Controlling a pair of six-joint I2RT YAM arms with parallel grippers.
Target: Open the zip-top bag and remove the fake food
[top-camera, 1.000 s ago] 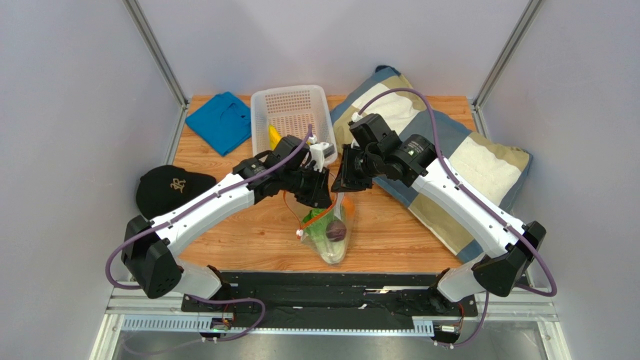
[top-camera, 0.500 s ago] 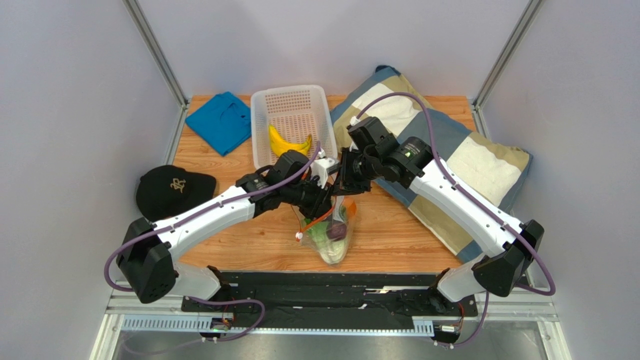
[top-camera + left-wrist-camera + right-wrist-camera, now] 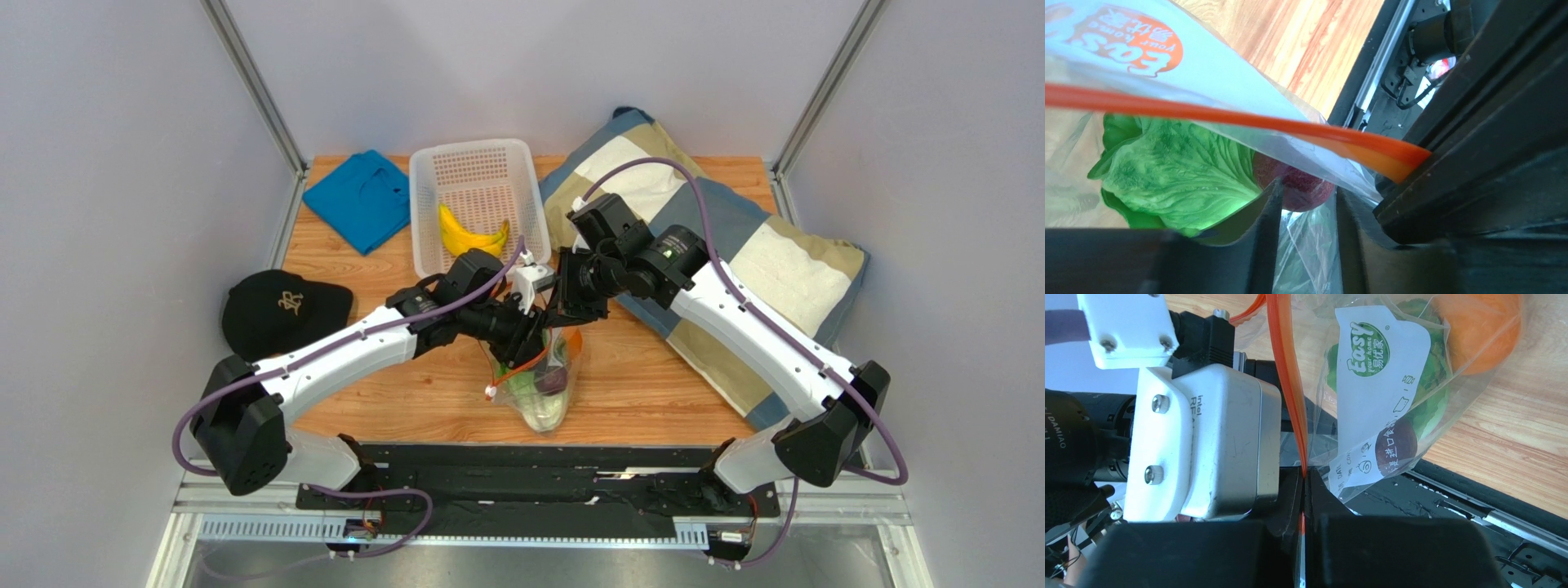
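Tension on the zip strip (image 3: 1287,386) is the worry: it is clamped tight by the right gripper (image 3: 1303,478), and by a hard pull the film could be torn or the zip-top bag (image 3: 543,392) tipped. At the bag's mouth the left gripper (image 3: 1306,202) is seen narrowly parted, nothing gripped. Lettuce (image 3: 1168,177), purple fruit (image 3: 1300,184) and orange (image 3: 1484,331) are kept inside the bag; the banana (image 3: 472,233) is found beyond it, in the basket (image 3: 423,208). Bare wood is offered either side of the bag; the black rail (image 3: 540,463) is close at its near end.
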